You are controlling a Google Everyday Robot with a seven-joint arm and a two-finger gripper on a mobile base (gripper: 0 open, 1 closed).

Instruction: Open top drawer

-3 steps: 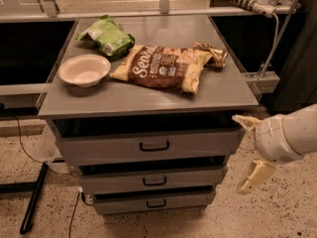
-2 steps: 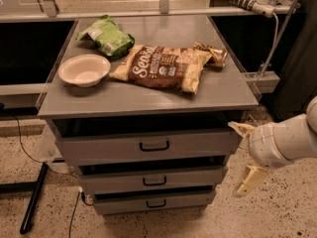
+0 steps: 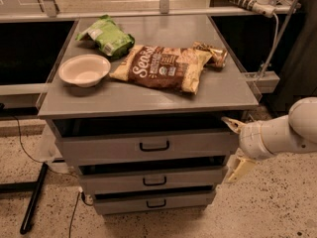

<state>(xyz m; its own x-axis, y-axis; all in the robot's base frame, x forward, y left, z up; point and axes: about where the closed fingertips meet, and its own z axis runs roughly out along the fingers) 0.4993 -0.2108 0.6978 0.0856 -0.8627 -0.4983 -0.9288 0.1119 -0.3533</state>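
At the right end of the top drawer (image 3: 148,145), we are seeing the gripper (image 3: 236,147) holding its fingers (image 3: 241,166) wide apart, empty; contact unclear.

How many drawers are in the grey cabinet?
3, stacked: the top drawer under the tabletop, the middle drawer below it, the bottom drawer lowest. None seem hidden. The open claw hovers at their right.
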